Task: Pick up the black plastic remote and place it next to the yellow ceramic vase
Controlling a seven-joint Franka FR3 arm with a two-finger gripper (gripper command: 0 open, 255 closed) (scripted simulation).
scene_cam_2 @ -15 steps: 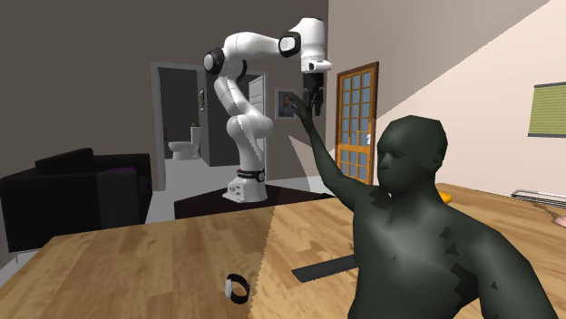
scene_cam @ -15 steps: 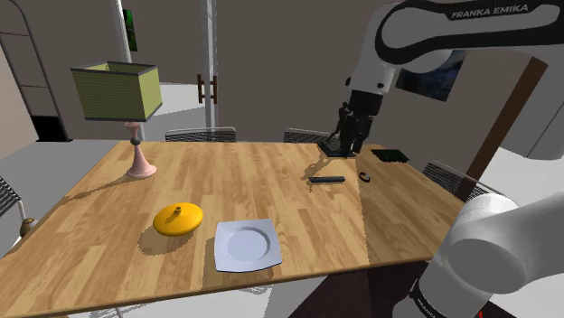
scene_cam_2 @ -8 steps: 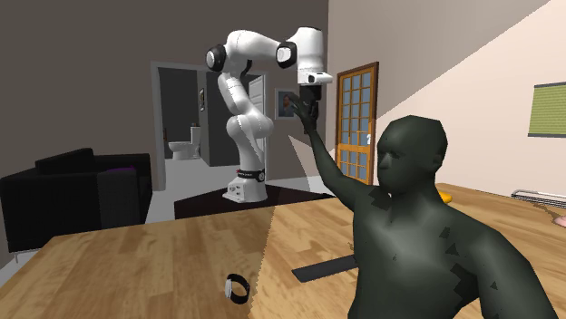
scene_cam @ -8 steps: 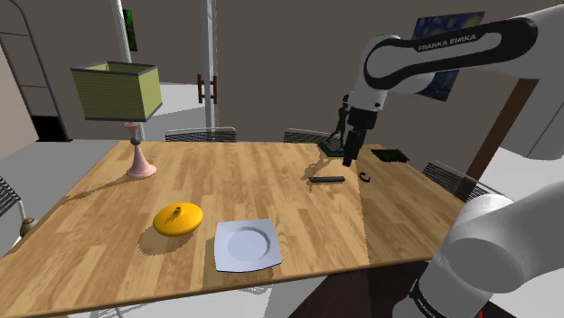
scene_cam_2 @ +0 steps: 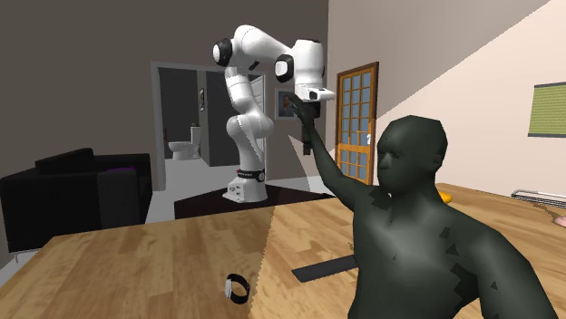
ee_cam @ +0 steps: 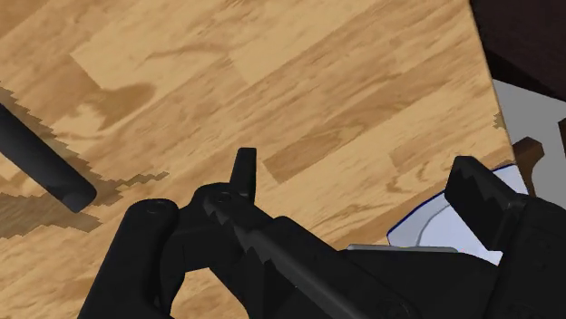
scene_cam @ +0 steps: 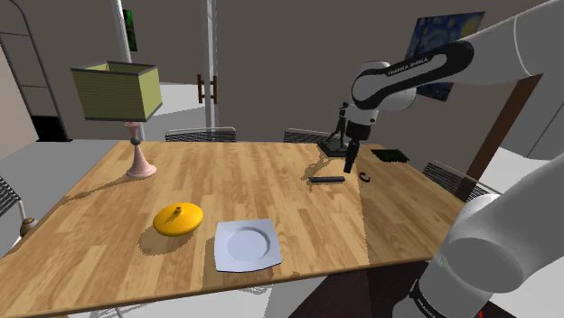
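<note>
Jaws apart; black remote (scene_cam: 327,180) flat, lengthwise across shoulder view.

Over the last second the end effector (scene_cam: 347,164) descended toward the tabletop (scene_cam: 226,181). This closed some of the gap to the remote (scene_cam: 327,180), which still lay well below and slightly to one side. The white forearm link behind the end effector went from a nearly level pose to one sloping down toward the gripper.

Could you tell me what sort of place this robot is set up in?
Probably a home's dining area: a wooden table with chairs, a lamp and plate on it, and a sofa nearby.
</note>
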